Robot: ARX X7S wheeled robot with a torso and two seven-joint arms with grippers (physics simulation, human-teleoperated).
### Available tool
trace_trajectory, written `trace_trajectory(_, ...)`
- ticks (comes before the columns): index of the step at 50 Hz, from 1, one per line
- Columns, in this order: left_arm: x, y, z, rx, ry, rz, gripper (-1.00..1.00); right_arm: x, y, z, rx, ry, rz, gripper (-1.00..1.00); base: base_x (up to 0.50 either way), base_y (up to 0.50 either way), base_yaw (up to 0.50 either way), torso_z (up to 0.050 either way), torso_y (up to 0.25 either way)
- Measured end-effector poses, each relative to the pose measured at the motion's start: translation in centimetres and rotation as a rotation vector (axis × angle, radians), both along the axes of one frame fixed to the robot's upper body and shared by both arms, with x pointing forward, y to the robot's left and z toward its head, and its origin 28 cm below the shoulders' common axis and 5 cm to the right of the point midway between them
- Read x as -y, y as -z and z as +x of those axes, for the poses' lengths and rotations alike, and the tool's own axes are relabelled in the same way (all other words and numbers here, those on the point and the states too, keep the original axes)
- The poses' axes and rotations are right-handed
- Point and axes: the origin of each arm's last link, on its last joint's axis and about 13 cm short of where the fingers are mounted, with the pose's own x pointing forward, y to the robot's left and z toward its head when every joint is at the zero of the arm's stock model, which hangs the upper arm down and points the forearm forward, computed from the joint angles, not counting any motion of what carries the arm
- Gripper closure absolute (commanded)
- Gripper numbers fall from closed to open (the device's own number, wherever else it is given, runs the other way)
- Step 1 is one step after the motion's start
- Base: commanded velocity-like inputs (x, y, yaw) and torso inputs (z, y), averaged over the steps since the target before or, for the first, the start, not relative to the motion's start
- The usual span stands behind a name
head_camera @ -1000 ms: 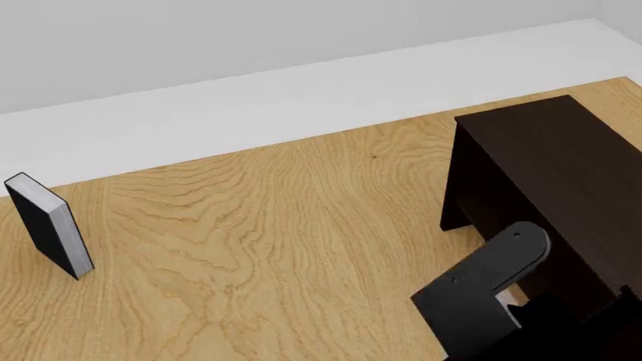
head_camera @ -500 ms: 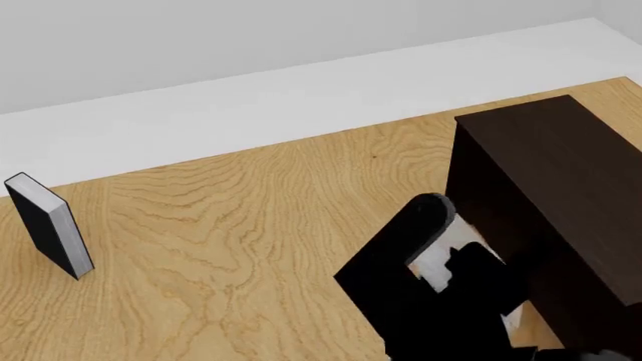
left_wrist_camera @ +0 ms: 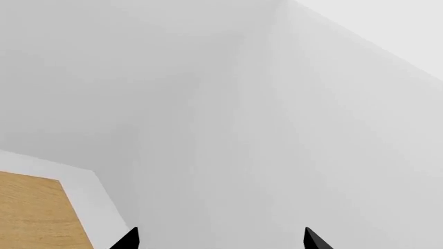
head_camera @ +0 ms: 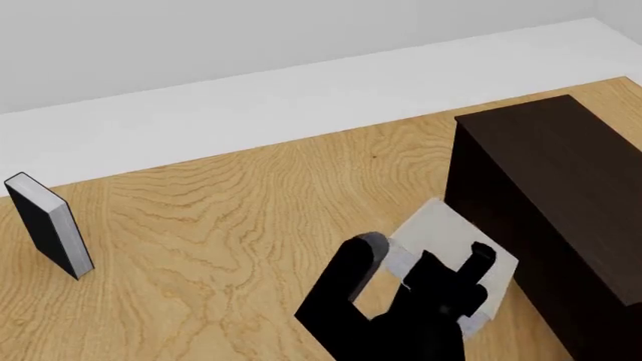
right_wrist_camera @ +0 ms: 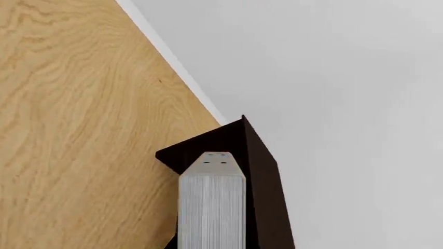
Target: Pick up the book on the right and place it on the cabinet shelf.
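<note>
Since half a second ago right end effector (head_camera: 441, 274) swung left off cabinet (head_camera: 546, 195), clamped on the book (head_camera: 441, 233) held above surface (head_camera: 231, 226); carry step, next calls for alignment with shelf opening; left end effector (left_wrist_camera: 220, 239) spread wide.

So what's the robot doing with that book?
The robot's right gripper holds the pale grey book lifted above the wooden table, just beside the dark brown cabinet. The book is not on the cabinet shelf yet; the shelf itself cannot be seen from here. Another book stands upright far off on the left. The left gripper holds nothing and points at the white wall.
</note>
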Motion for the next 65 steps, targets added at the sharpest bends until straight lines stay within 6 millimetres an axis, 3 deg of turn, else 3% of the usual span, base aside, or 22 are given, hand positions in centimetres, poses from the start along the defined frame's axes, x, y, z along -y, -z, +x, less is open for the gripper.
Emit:
trace_trajectory(38,0.1,-0.1,0.1,-0.008,0.017,0.020,-1.00,-0.1,7.4,3.4,0.120,0.107,-0.250,1.00,0.00,0.00,0.00,0.000,0.001)
trace_trajectory(65,0.2,-0.1,0.1,-0.014,0.019,0.036,-1.00,0.3,9.6,4.2,0.122,0.131,-0.255,1.00,0.00,0.00,0.00,0.000,0.002)
